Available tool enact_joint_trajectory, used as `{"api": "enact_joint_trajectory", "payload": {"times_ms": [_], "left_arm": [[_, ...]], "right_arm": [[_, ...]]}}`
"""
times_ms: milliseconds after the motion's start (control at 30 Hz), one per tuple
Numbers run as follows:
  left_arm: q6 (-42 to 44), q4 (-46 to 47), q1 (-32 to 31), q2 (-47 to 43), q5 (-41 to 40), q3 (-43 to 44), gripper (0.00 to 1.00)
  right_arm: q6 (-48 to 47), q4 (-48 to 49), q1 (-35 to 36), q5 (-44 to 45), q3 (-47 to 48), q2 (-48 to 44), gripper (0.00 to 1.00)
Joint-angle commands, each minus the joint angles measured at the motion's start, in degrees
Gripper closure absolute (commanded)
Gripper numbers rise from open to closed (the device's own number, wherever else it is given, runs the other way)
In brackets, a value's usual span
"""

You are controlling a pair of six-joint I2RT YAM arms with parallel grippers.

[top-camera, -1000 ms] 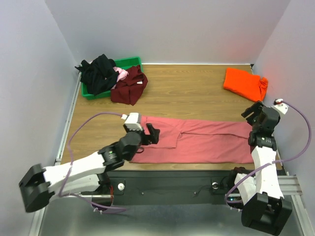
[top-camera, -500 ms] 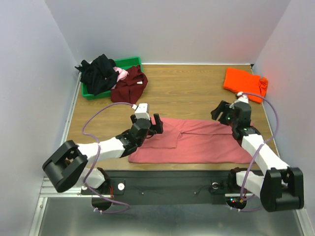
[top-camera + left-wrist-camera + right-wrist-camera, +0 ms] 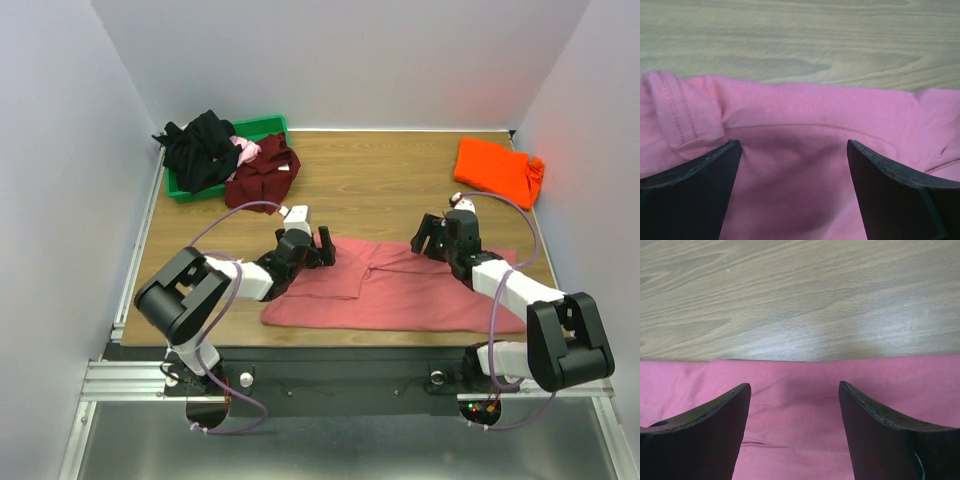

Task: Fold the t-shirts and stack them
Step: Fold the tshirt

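Now: wooden surface [image 3: 400, 190] boxed in by pale walls [image 3: 350, 60]. At lower centre the salmon-pink t-shirt [image 3: 400, 295] lies flat; the left fingers [image 3: 690, 200] and right fingers [image 3: 695, 435] are spread apart above its far edge, gripping nothing. At upper right sits the orange t-shirt [image 3: 495, 168].

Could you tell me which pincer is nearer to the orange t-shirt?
Right. The right pincer hovers over the far edge of the salmon-pink t-shirt, diagonally left of the orange t-shirt; the left pincer is over that edge further left.
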Motion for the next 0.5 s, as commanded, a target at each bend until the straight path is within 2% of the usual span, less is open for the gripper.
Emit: {"api": "enact_joint_trajectory", "payload": {"times_ms": [0, 267, 467], "left_arm": [[1.04, 3.88, 0.77, 4.62, 3.23, 5.37, 0.02], [3.5, 2.83, 3.14, 16.04, 6.4, 16.45, 0.02], [6.57, -2.71, 5.08, 24.57, 8.25, 30.59, 0.02]], "right_arm": [[1.32, 3.44, 0.76, 4.53, 0.55, 2.58, 0.23], [2.99, 3.18, 0.76, 4.89, 1.52, 7.43, 0.23], [4.31, 3.17, 0.84, 5.5, 0.47, 6.9, 0.23]]}}
